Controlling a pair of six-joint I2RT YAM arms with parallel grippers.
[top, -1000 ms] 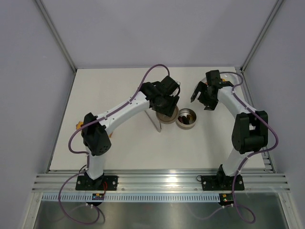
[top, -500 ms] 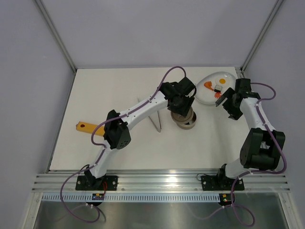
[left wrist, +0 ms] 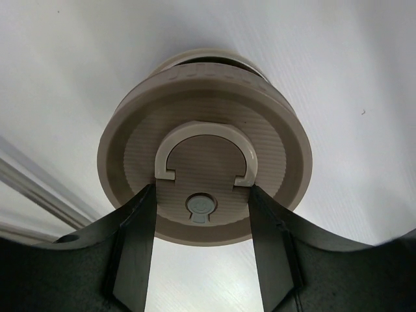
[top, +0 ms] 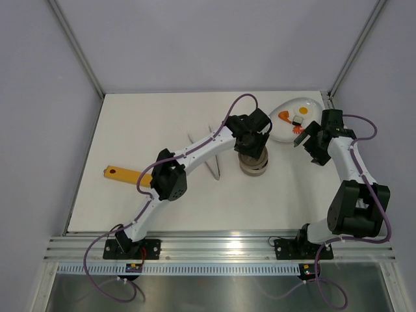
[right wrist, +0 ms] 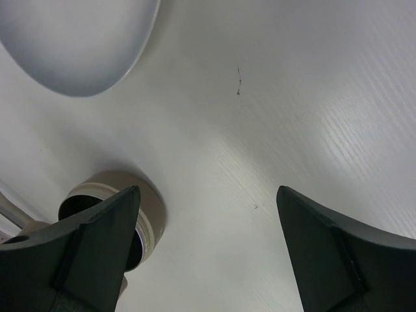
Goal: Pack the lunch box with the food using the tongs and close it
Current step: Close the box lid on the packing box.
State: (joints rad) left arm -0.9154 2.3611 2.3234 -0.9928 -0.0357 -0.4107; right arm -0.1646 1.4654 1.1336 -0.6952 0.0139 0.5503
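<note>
Overhead view of a pale desk; a second ago the round steel lunch box stood open, its lid beside it; now the ribbed brown-grey lid sits atop it, clamped by the left pincer (fingers flanking its pale curved ring); the right pincer, gaping and empty, has swung right of the lunch box; slim silver tongs lie left of it.

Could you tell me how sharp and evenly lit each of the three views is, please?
Top view: sharp, evenly lit. Left wrist: lid crisp, left claw's fingers dark. Right wrist: plate soft, right claw's fingers dark too.
</note>
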